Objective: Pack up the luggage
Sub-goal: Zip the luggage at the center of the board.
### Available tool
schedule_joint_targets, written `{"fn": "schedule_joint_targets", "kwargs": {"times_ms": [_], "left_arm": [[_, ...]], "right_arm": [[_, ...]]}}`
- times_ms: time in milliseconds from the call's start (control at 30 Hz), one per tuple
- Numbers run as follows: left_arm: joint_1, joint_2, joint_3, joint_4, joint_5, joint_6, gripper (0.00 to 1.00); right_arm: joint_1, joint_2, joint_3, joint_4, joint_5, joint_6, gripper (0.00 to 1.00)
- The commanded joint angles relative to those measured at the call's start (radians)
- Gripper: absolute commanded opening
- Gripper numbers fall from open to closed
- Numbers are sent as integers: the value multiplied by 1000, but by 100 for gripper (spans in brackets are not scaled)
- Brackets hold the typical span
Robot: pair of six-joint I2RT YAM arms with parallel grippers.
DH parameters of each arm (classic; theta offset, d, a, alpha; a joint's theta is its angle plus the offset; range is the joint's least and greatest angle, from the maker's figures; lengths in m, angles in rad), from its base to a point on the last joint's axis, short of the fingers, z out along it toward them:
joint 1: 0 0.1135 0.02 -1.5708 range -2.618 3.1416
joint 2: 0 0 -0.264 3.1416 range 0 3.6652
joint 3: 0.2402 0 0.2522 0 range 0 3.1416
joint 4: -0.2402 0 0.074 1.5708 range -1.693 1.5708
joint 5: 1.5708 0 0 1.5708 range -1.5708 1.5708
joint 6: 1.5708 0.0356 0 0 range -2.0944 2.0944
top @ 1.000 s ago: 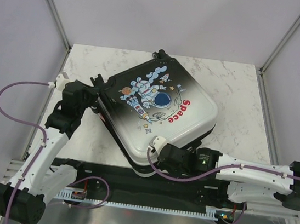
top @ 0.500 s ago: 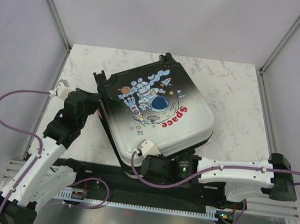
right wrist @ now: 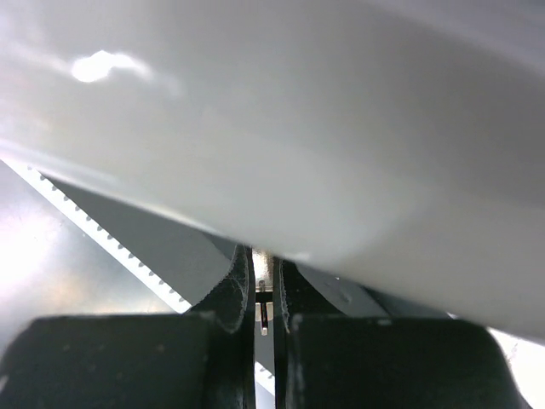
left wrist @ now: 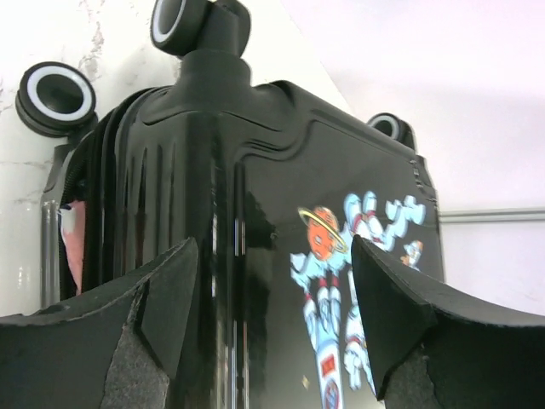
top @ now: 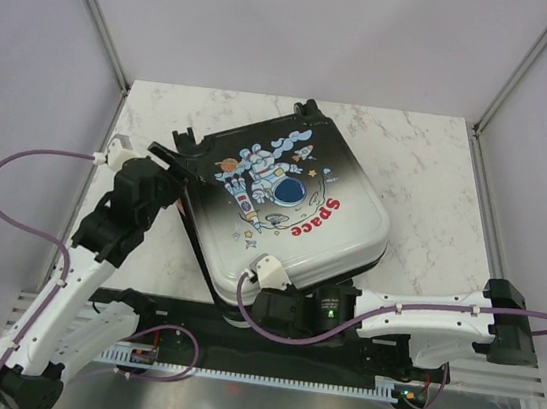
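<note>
The black-and-white hard plastic suitcase [top: 293, 207] lies flat. At its nine o'clock, the left gripper [left wrist: 271, 256] is wide open. At six, the right gripper [right wrist: 266, 271] pinches a small silver tab [right wrist: 263, 298].

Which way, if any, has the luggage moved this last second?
Yes: the luggage turned clockwise, its white near corner sliding left along the black base rail.
</note>
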Motion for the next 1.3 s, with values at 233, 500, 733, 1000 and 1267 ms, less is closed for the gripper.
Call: {"fn": "schedule_joint_targets", "kwargs": {"times_ms": [233, 500, 733, 1000, 1267], "left_arm": [[-9, -293, 40, -421, -135, -35, 72], [-9, -232, -170, -354, 92, -61, 66], [-9, -181, -267, -268, 116, -50, 59], [-9, -143, -325, -209, 135, -45, 56], [-8, -106, -445, -44, 263, -45, 56]], "right_arm": [[-35, -88, 39, 102, 46, 58, 0], [-49, -90, 28, 101, 30, 57, 0], [-62, -97, 9, 101, 29, 64, 0], [-78, -102, -4, 102, 24, 66, 0], [-111, -116, -27, 104, 23, 81, 0]]}}
